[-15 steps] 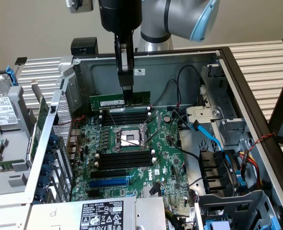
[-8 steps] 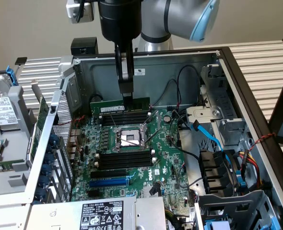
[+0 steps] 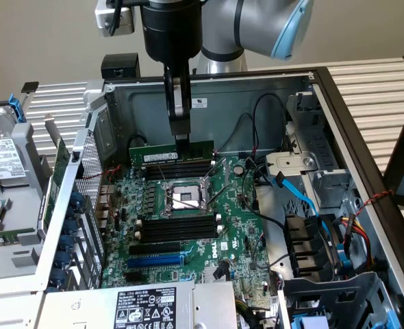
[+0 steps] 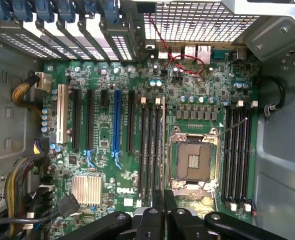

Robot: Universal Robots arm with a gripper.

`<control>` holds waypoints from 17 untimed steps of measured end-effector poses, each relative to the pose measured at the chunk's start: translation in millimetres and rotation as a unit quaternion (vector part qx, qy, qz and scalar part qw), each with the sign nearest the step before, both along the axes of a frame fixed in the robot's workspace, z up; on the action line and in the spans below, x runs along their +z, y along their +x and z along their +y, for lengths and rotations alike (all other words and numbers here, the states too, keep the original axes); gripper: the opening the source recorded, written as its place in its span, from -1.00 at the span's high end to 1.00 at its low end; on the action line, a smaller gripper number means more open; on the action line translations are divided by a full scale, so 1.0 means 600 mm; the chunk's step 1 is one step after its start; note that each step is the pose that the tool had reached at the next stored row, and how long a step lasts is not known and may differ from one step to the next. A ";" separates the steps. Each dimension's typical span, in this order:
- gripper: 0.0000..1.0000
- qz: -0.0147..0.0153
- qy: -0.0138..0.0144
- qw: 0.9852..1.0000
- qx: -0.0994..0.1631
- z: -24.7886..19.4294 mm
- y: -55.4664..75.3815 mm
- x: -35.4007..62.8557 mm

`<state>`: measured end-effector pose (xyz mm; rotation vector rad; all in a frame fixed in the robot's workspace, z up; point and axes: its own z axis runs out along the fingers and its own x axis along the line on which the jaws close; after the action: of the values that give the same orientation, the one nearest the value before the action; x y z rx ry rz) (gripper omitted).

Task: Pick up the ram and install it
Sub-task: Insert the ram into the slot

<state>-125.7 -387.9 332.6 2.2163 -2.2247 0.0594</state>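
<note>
The gripper (image 3: 181, 140) has its fingers (image 3: 178, 110) clenched on the ram (image 3: 154, 153), held on edge directly over the black memory slots (image 3: 178, 169).

Case (image 3: 270, 89): matt grey sheet metal. Board (image 3: 236, 226): green laminate with a slight sheen, carrying black plastic slots (image 3: 171, 229). Ram (image 3: 195, 149): green laminate with a white, paper-like label (image 3: 162, 156); gripper (image 3: 182, 139): matt black. Heatsink (image 4: 86, 189): bare, bright finned metal; arm (image 3: 250, 24): smooth satin grey with a glossy blue plastic cap (image 3: 289, 34).
</note>
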 end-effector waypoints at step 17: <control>0.75 0.006 0.000 1.000 0.000 -0.0055 0.000 -0.004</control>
<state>-125.7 -391.3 330.1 2.2104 -2.2183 0.0445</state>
